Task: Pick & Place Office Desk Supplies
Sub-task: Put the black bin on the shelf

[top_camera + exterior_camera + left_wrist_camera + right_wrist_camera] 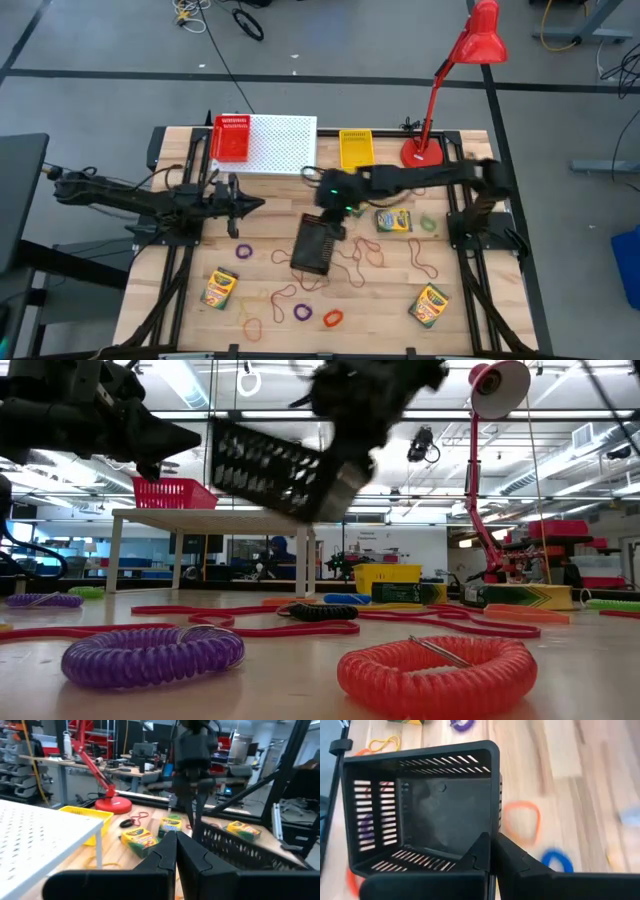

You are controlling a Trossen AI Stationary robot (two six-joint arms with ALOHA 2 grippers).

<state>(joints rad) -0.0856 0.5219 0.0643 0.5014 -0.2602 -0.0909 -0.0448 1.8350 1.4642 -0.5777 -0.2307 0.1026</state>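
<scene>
Table point(470, 290) filling lower frame, high view. Black basket point(314, 246) at centre, tilted, lifted off table in low view; right gripper point(333, 222) clamped on its rim. Left gripper point(255, 206) left of centre, fingers together, holding nothing. Crayon boxes point(219, 288) lower left, lower right, right of centre. Rubber bands point(352, 265) and loops point(303, 313) scattered across lower centre.
</scene>
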